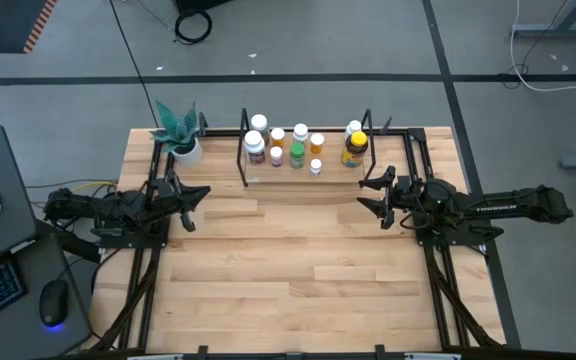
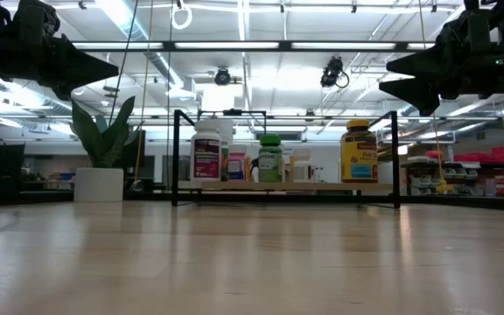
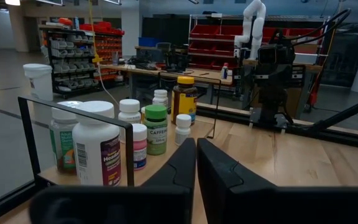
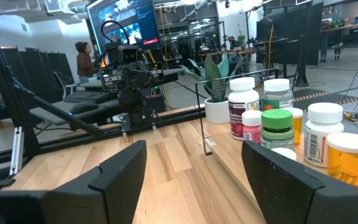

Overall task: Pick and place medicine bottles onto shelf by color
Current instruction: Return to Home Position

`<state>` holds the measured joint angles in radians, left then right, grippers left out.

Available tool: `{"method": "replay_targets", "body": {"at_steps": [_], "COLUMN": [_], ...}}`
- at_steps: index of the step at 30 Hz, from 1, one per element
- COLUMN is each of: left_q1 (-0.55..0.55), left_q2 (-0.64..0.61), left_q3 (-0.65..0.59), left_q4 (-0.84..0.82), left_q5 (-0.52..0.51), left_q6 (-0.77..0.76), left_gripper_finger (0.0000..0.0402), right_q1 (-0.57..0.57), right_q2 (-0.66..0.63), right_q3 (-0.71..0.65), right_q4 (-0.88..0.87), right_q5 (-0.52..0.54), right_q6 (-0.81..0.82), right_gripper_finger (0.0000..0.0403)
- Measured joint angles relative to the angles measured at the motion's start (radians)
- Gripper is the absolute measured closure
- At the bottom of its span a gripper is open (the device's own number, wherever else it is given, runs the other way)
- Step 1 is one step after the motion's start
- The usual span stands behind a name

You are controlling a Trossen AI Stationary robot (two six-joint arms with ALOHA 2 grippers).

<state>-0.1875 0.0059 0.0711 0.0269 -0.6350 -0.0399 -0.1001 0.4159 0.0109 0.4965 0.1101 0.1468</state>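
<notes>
Showing "CAFFE" lettering, the green-capped bottle [image 3: 156, 129] stands on the shelf [image 3: 132, 155].

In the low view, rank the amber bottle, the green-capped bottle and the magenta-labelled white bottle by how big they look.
Largest: the amber bottle.
Next: the white bottle, about equal height but narrower.
Smallest: the green-capped bottle.
</notes>
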Motion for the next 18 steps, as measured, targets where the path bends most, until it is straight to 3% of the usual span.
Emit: {"method": "replay_targets", "body": {"at_steps": [18], "left_q1": [-0.013], "left_q2": [0.021], "left_q3": [0.001], "left_q4": [0.006], "left_q5": [0.001], "left_q6": [0.000], "left_gripper_finger": [0.0383], "right_q1": [0.000], "right_q2": [0.001], "right_q3": [0.000], "right_q4": [0.000], "right_q5": [0.000], "right_q6": [0.000], "right_gripper_finger": [0.0131]}}
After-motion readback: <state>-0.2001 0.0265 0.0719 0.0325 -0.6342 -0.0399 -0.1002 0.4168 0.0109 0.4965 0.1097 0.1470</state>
